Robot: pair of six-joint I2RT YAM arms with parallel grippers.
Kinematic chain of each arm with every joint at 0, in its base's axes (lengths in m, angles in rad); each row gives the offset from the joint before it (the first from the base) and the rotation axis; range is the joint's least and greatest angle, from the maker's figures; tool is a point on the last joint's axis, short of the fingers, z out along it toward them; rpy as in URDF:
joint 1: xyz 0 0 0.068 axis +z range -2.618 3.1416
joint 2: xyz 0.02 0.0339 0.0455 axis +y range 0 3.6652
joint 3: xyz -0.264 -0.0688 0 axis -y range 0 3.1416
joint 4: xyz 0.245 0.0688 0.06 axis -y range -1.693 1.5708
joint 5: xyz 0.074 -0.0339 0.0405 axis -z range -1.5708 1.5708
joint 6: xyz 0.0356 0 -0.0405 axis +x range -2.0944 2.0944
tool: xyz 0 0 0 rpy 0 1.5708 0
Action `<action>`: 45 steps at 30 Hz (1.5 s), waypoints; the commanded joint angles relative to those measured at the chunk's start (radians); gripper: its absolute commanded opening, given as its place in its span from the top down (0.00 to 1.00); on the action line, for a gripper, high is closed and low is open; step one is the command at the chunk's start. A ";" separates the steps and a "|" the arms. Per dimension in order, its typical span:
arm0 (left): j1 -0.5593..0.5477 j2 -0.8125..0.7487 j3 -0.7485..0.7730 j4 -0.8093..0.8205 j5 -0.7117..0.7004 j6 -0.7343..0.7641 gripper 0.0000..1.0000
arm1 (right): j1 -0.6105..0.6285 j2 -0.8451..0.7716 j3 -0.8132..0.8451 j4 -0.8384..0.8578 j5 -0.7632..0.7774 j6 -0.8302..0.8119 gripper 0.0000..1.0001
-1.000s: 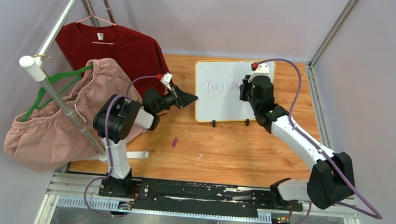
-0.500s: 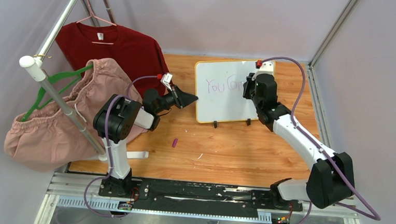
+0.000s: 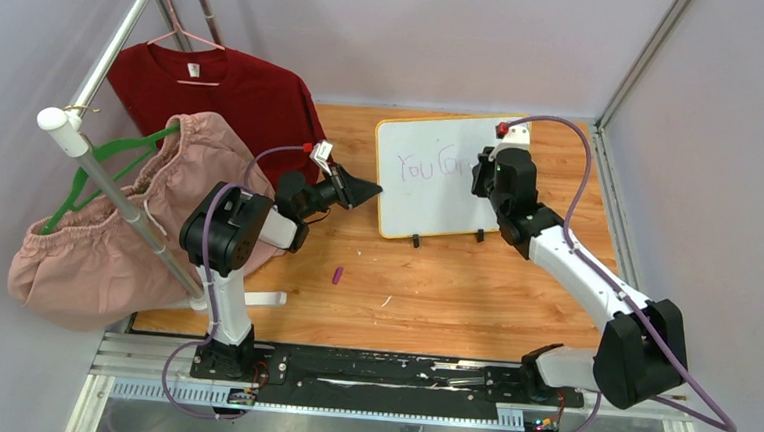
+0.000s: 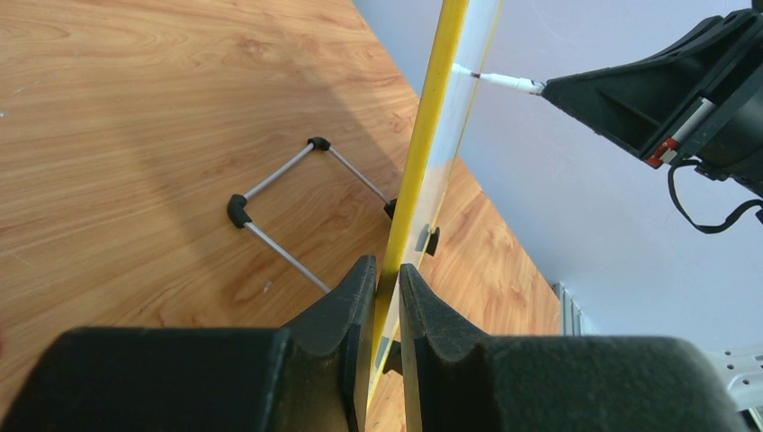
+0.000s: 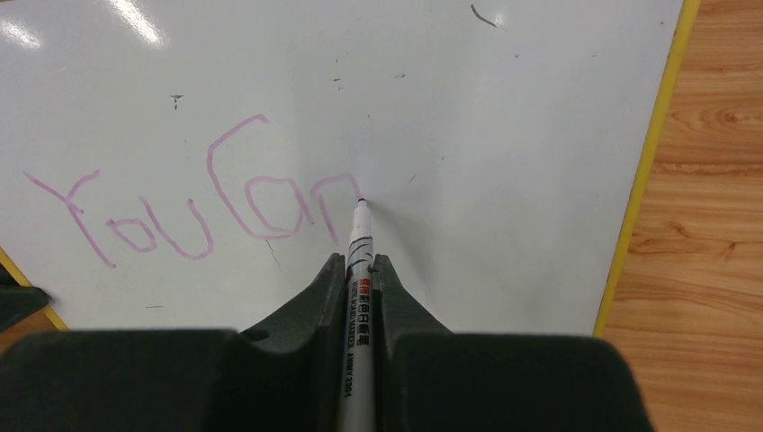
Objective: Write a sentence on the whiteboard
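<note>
The whiteboard stands tilted on its black feet at the back of the table; in the left wrist view it shows edge-on as a yellow frame. My left gripper is shut on the whiteboard's left edge. The sentence reads "You Can" in purple. My right gripper is shut on a white marker. The marker's tip touches the board at the right end of the last letter.
A red T-shirt and pink shorts hang from a slanted rack pole at the left. A small purple cap lies on the wood in front of the board. The board's wire stand rests behind it.
My right gripper has slid to the right along the board with the marker, and the second word has grown by some letters. The left arm has stayed still.
</note>
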 commanded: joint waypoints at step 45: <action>-0.015 -0.012 -0.011 0.047 0.015 0.020 0.87 | -0.084 -0.105 -0.001 0.004 0.033 0.060 1.00</action>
